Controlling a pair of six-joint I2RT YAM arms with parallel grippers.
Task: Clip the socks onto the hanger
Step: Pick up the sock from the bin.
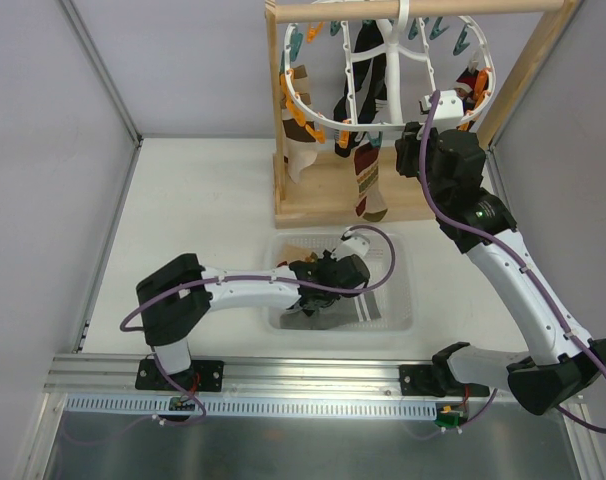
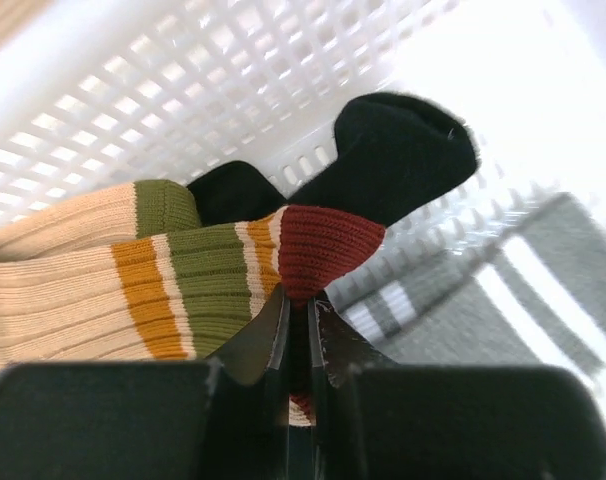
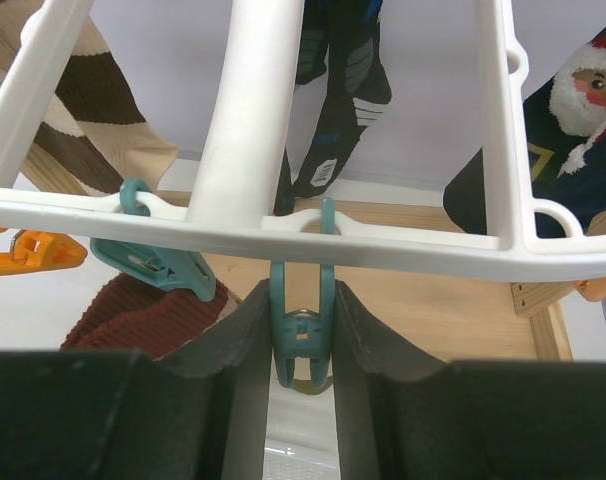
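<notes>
- Your left gripper (image 2: 298, 300) is clamped tight on the dark red end of the striped sock (image 2: 183, 280), down inside the white mesh basket (image 2: 183, 80). Pinching the end should let the sock hang free once lifted.
- Your right gripper (image 3: 301, 300), high behind the basket, squeezes a teal clothespin (image 3: 301, 345) under the hanger (image 3: 413, 245) rim, both fingers touching it, probably readying it for that sock.

Cream sock (image 2: 73, 300) banded green, mustard, maroon; blurred grey sock (image 2: 483, 320), seemingly white-striped.
</notes>
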